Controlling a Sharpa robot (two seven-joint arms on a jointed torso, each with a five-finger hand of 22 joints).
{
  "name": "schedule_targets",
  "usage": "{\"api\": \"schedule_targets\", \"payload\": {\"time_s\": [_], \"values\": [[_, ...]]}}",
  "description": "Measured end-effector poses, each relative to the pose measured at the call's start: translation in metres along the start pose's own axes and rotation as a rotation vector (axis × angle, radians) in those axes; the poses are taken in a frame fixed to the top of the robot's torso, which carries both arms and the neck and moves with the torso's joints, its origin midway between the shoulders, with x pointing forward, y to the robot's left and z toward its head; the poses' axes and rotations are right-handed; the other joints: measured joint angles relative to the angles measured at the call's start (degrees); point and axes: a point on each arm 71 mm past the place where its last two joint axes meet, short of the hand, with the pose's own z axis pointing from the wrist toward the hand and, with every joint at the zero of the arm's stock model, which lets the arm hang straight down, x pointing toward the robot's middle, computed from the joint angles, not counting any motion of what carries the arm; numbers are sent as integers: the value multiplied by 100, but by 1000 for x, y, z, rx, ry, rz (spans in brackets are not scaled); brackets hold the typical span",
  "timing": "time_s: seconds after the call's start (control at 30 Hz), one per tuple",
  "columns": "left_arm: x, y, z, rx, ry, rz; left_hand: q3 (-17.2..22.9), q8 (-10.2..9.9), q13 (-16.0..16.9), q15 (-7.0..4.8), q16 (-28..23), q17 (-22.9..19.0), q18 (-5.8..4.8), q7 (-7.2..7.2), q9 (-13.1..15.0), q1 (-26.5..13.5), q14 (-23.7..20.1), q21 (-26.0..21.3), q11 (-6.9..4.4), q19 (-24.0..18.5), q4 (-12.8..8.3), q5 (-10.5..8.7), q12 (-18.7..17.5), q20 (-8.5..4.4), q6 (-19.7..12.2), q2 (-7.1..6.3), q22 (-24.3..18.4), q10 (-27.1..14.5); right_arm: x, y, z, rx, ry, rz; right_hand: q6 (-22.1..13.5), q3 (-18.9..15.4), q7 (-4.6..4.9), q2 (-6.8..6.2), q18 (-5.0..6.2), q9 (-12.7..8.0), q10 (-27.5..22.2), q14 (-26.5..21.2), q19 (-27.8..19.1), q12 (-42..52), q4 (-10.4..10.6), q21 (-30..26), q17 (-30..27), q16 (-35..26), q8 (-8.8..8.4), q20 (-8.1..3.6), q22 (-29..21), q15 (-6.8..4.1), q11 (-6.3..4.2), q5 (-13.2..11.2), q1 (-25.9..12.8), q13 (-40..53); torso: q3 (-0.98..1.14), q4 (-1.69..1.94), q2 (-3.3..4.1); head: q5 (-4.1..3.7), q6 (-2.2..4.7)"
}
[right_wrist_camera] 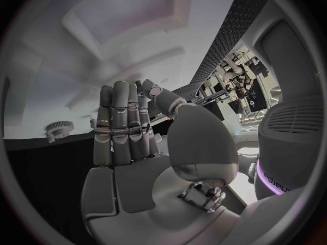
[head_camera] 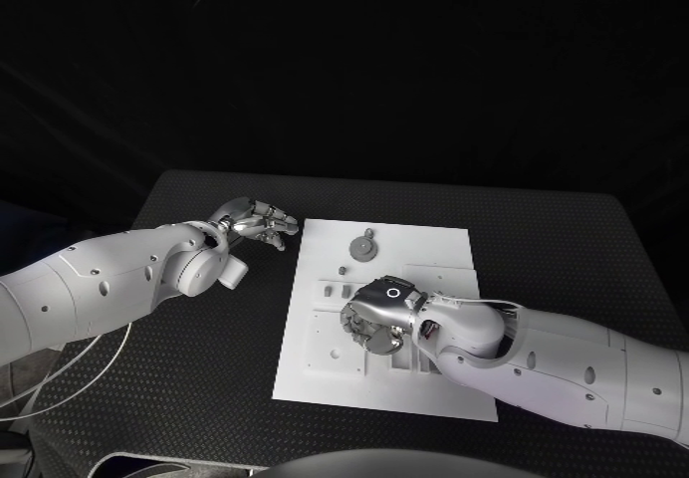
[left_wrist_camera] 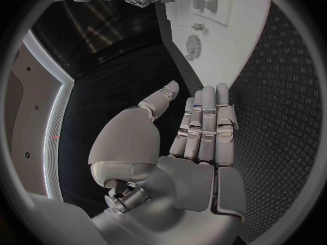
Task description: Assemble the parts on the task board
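Right robot hand (head_camera: 376,321) low over the near middle of the white task board (head_camera: 431,388), fingers curled in toward the thumb, grasping a small part. Grey gear (head_camera: 363,245) flat on the board's far part. Left robot hand (head_camera: 259,221) released above the black counter (head_camera: 574,249), just beside the board's far left corner

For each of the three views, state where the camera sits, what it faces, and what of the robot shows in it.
Head view: from the robot's head, looking down at the task board; both arms show, left robot hand, right robot hand.
Left wrist view: behind the left robot hand, facing the board.
Right wrist view: behind the right robot hand, close over the board.
Shared: the grey gear appears in all three.
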Motion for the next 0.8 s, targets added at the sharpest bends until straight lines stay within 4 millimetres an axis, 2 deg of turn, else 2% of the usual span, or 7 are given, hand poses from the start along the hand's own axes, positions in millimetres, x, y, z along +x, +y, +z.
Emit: {"api": "schedule_targets", "payload": {"time_s": [0.47, 0.53, 0.63, 0.7, 0.8], "values": [[0, 0, 0, 0, -1, 0, 0, 0, 4, 0, 0, 4, 0, -4, -1, 0, 0, 0, 0, 0, 0, 0, 0, 0, 4, 0, -5, 0, 1, -1, 0, 2, 13, 3, -4, 0, 12, 0, 0, -12, 0, -1, 0, -70, 0, -25, -1, 0, 6, 0, -1, 0, 0, 0, 0, 2, 3, -4, -1, -9, 5], [0, 0, 0, -1, -1, 0, 0, 0, 3, 0, 0, 4, 0, -4, -5, 0, 0, 0, 0, 0, 0, 0, 0, 0, 4, 0, -5, 0, 1, -1, 0, 3, 11, 9, -35, 0, 44, -20, 0, -12, -46, -5, 0, -133, 0, -34, -1, 0, -4, 0, -1, -3, 46, 0, -20, 1, 3, -5, -1, -9, 9], [0, 0, 0, -1, -1, 0, 0, 0, 3, 0, 0, 4, 0, -4, -5, 0, 0, 0, 0, 0, 0, 0, 0, 0, 4, 0, -5, 0, 1, -2, -1, 7, 8, 17, -198, -23, 125, -126, 0, -25, -218, -71, -21, -248, 24, -67, -3, 0, -127, 20, -1, 24, 114, 1, -126, -33, 4, -5, -1, -10, 13], [0, 0, 0, -1, -1, 0, 0, 0, 3, 0, -22, 4, 0, -4, -5, 0, 0, 0, 0, 0, 0, 0, 0, 0, 4, 0, -5, 0, 1, -4, -2, 13, 6, 22, -430, -47, 201, -249, 0, -90, -259, -79, -43, -278, 48, -101, -13, 0, -260, 42, -1, 38, 154, 1, -229, -31, 5, -5, -1, -10, 18], [0, 0, 0, -1, -1, 0, 0, 0, 3, 0, -22, 4, 0, -4, -5, 0, 0, 0, 0, 0, 0, 0, 0, 0, 4, 0, -5, 0, 1, -6, -4, 17, 0, 29, -605, -100, 298, -475, 0, -133, -374, -113, -62, -375, 101, -133, -26, 0, -368, 61, -2, 89, 186, 1, -386, -49, 5, -7, -2, -10, 22]]}}
